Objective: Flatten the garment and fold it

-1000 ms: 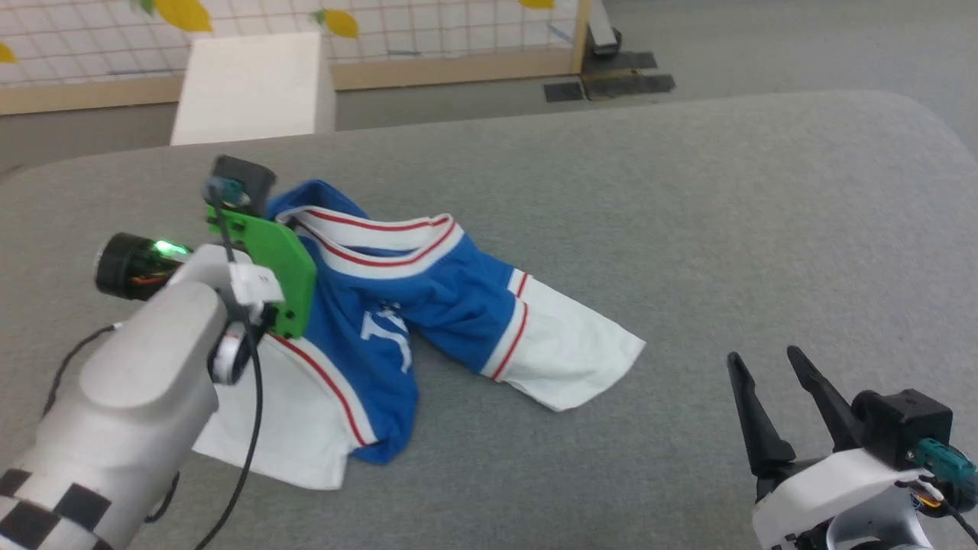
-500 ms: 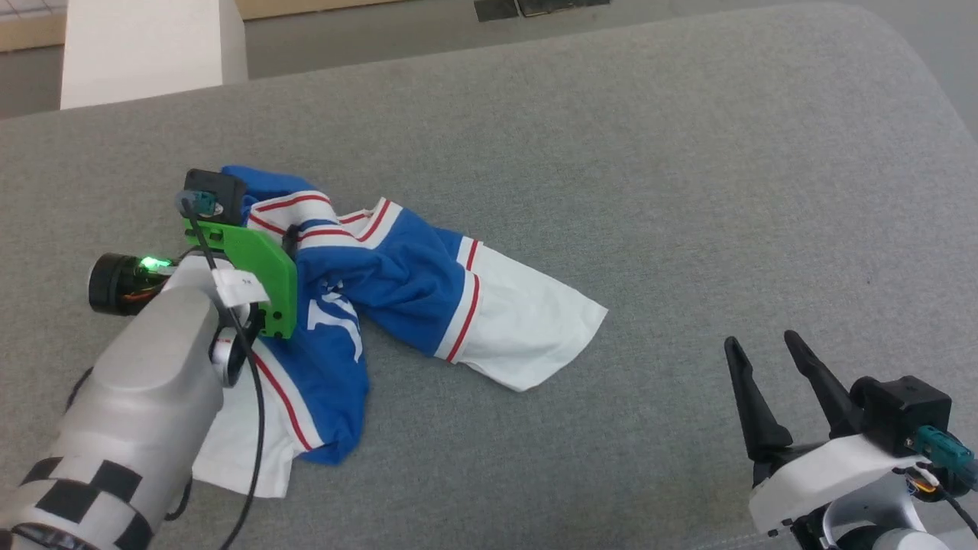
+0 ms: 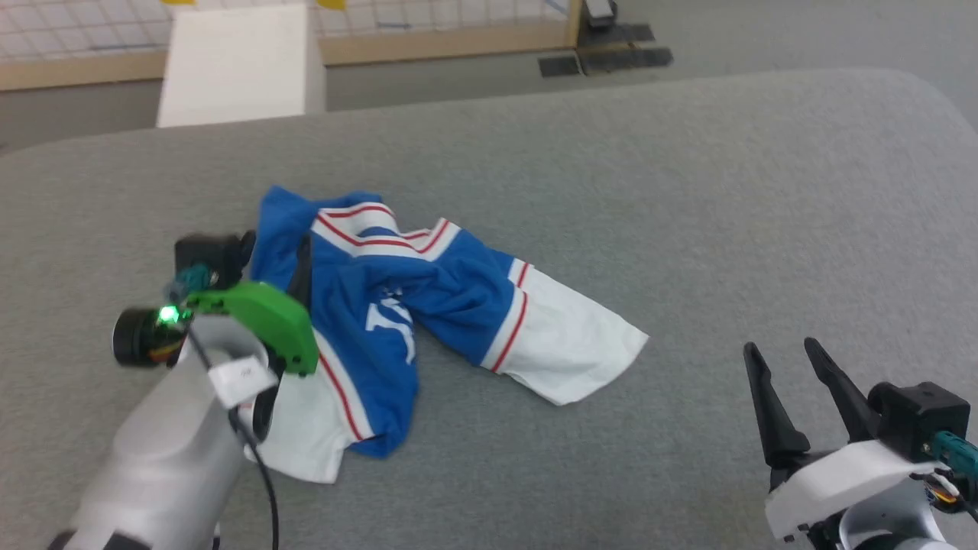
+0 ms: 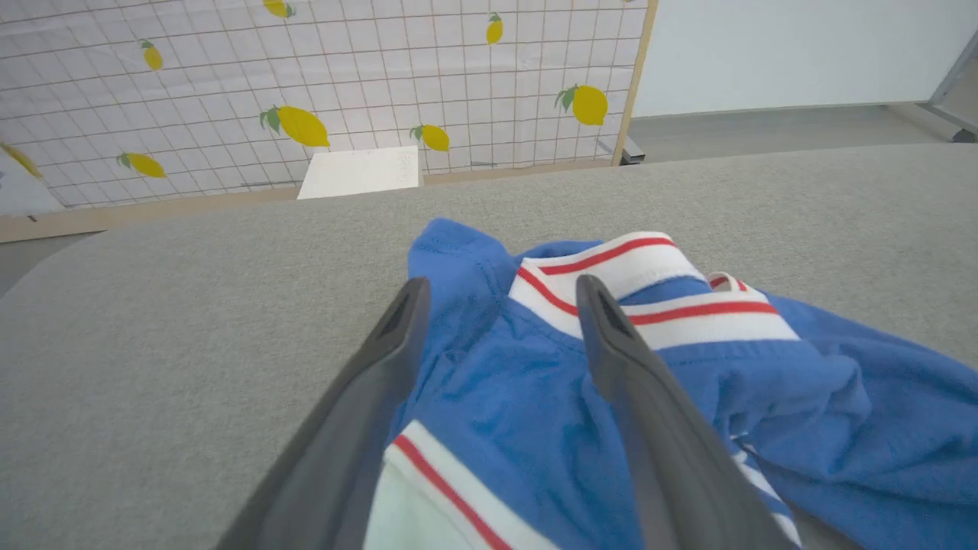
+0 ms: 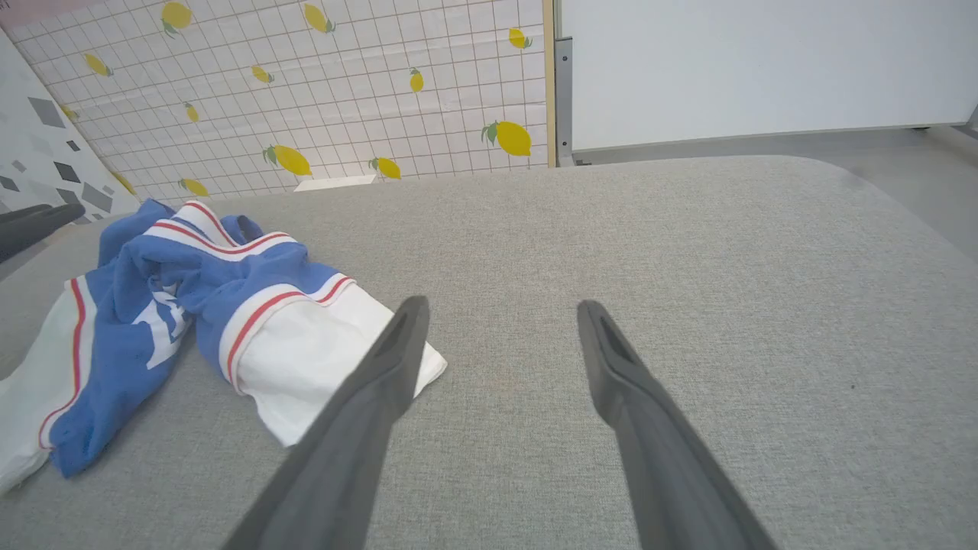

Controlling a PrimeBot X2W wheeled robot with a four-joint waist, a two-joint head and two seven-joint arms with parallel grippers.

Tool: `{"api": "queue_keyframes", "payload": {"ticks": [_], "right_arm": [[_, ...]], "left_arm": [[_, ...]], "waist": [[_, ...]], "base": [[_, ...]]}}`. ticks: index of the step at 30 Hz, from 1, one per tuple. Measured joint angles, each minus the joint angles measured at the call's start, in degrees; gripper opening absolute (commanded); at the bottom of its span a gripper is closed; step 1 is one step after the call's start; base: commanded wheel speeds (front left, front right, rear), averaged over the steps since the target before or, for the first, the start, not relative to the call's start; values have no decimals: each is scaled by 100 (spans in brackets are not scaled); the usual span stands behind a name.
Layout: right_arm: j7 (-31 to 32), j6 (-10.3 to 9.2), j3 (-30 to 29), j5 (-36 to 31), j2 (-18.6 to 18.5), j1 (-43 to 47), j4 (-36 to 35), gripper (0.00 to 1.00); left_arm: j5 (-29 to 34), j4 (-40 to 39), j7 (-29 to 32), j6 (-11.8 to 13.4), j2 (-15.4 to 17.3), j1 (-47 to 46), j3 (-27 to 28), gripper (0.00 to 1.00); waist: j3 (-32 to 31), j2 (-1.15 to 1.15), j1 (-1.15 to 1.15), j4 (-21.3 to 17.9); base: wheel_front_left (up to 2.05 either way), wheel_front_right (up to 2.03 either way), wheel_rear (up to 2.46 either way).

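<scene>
**Head view.** The left hand sits at the centre left of the frame, its two dark fingers spread wide. They lie over the left edge of the garment and clamp nothing. Whether the tips touch the cloth cannot be told from here. The right hand is at the lower right, also wide open and empty, well apart from the garment, with bare grey cloth around it. The garment lies crumpled at the centre left of the counter, with one white sleeve pointing to the lower right and another at the lower left. The striped neckband is on top, and part of a white number is creased into the blue. Beyond the counter's far edge, at the upper left, stands a white box. Dark floor plates lie at the top centre.

**Left wrist view.** The left hand is open. Blue cloth and the red-striped band of the garment lie between and under the fingers, but the hand does not grip them. The grey counter runs to a lattice panel printed with lemons, and a white wall stands at the upper right.

**Right wrist view.** The right hand is open above the bare counter. Its left finger crosses in front of the white sleeve tip. The garment lies at the centre left, and the lattice panel stands behind it.
</scene>
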Motion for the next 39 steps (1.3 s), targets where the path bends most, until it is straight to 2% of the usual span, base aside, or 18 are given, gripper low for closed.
{"api": "queue_keyframes", "payload": {"ticks": [5,11,16,23,33,34,35,36,37,39], "right_arm": [[98,0,-42,-1,1,138,-98,100],[172,0,-36,-2,1,210,-170,100],[222,0,9,-3,1,215,-200,100],[240,0,125,-24,2,203,-201,100],[180,0,160,-18,1,88,-102,100],[165,0,163,-18,1,75,-99,100],[163,0,165,-18,1,53,-96,100],[163,0,165,-18,1,35,-94,100],[163,0,162,-18,1,30,-96,100],[163,0,147,-18,1,25,-94,100]], "left_arm": [[-208,-833,121,182,432,776,204,100],[-695,-1667,1105,294,1189,1513,292,100],[-1161,-2162,2119,199,1634,1818,256,100],[-1524,-2261,3005,-181,1793,1836,104,100],[-1571,-1513,3595,-398,1681,1439,-129,100],[-1570,-1460,3685,-433,1674,1393,-171,93],[-1571,-1408,3779,-467,1670,1342,-193,43],[-1572,-1383,3835,-500,1663,1301,-209,5],[-1575,-1371,3866,-516,1656,1273,-216,0],[-1580,-1339,3932,-541,1631,1206,-247,0]], "waist": [[-233,0,0,262],[-410,0,0,500],[-417,0,0,567],[-217,0,0,455],[202,0,0,92],[236,0,0,70],[266,0,0,47],[291,0,0,27],[309,0,0,14],[338,0,0,0]], "base": [[0,0,0],[0,0,0],[0,0,0],[0,0,0],[0,0,0],[0,0,0],[0,0,0],[0,0,0],[0,0,0],[0,0,0]]}}
